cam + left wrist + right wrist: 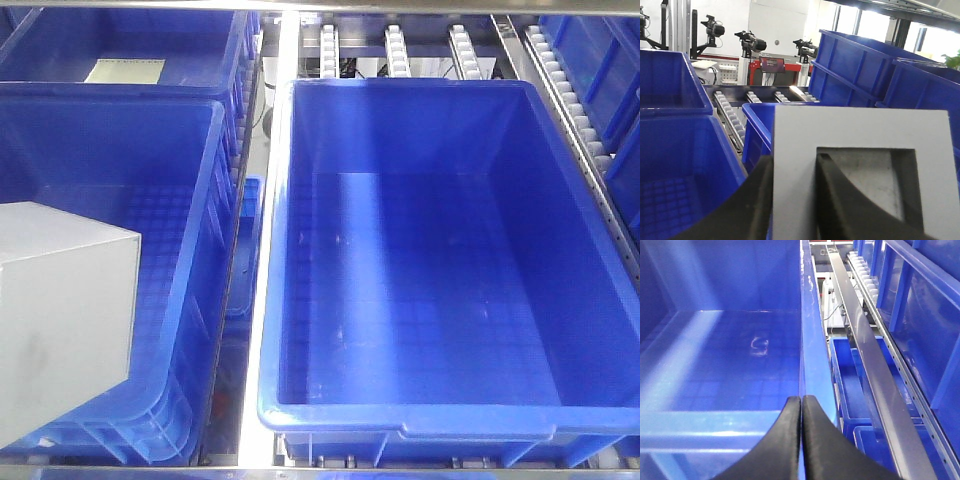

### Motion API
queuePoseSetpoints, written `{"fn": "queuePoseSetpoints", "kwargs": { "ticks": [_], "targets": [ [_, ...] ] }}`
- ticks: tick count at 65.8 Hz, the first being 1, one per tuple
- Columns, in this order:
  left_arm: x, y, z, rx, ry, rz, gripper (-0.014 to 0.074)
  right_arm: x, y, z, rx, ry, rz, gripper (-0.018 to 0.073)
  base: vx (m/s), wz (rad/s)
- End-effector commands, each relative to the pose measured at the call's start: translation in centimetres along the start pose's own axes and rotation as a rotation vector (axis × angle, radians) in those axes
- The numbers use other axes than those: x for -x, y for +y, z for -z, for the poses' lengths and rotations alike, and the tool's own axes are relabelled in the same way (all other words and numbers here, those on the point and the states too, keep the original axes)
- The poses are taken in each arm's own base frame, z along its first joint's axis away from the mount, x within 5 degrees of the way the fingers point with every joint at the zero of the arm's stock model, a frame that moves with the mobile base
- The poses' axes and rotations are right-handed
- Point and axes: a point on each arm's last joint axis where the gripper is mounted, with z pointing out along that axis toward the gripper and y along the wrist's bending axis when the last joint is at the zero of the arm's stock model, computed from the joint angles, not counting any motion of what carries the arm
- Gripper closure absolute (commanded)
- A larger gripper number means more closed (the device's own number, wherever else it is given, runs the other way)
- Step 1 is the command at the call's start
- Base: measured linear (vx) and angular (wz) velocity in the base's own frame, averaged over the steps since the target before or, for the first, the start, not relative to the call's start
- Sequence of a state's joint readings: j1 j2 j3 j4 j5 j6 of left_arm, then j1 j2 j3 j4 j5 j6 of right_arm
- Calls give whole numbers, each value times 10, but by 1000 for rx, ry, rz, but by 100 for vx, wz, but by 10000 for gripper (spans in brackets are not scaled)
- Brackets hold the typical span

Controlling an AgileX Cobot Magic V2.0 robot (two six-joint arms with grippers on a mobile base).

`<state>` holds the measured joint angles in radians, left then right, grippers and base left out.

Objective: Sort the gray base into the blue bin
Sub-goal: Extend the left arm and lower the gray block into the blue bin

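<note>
The gray base (60,310) hangs at the lower left of the front view, over the left grid-floored crate (180,230). In the left wrist view its pale face and square hollow (860,127) take up the lower right. My left gripper (795,160) is shut on one wall of it, one finger outside and one inside the hollow. The blue bin (400,412) is the large deep crate to the right, with nothing inside. My right gripper (801,399) is shut on nothing, just above the bin's right wall (807,340), with the scuffed floor (740,355) to its left.
A further blue crate (200,50) holding a pale sheet (125,70) stands at the back left. Roller rails (400,45) run behind the bin. A metal shelf rail (865,350) and lower small blue trays (850,375) lie right of the bin. More crates (865,70) stand beyond.
</note>
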<state>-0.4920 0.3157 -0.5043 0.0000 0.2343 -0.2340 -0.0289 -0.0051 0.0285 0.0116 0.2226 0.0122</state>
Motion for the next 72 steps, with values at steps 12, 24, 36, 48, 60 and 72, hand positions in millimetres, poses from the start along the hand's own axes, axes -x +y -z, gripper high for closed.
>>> {"fn": "queuePoseSetpoints", "kwargs": {
  "ticks": [12, 24, 36, 48, 60, 72],
  "targets": [
    [19, -5, 2, -33, -126, 7, 603, 5, 0, -1, -3, -53, 16, 564, 3, -1],
    [19, -5, 2, -33, -126, 7, 603, 5, 0, -1, -3, -53, 16, 564, 4, -4],
    [19, -5, 2, -33, -126, 7, 603, 5, 0, -1, -3, -53, 16, 564, 4, -2],
    [19, -5, 2, -33, -126, 7, 603, 5, 0, -1, -3, -53, 16, 564, 1, 1],
    [19, -5, 2, -33, -126, 7, 603, 5, 0, -1, -3, -53, 16, 564, 0, 0],
    [19, -5, 2, -33, -126, 7, 603, 5, 0, -1, -3, -53, 16, 564, 0, 0]
  ]
}}
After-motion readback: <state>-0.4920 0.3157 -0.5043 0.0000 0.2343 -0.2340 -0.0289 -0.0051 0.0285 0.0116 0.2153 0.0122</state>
